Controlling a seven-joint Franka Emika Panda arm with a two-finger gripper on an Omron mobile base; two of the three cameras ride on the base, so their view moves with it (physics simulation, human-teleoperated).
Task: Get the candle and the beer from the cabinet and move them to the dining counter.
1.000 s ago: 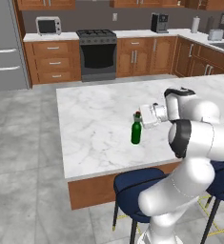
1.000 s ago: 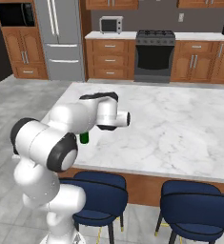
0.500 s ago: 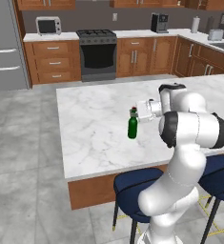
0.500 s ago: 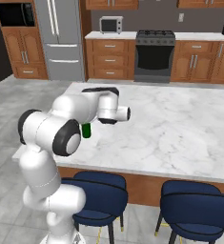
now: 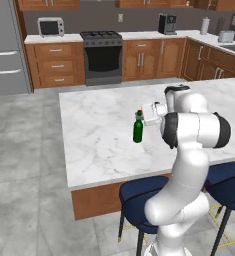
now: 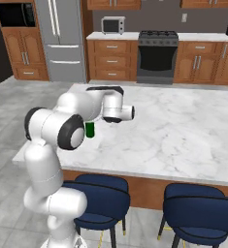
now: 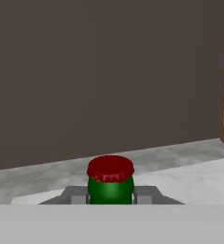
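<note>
**What I count from the base cameras**

I count one beer held above the marble surface and two navy stools tucked under its near edge. On the far wall I see two microwaves, one oven, one fridge and one coffee machine.

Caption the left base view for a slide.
Gripper shut on the beer, held upright at the dining counter.
</note>
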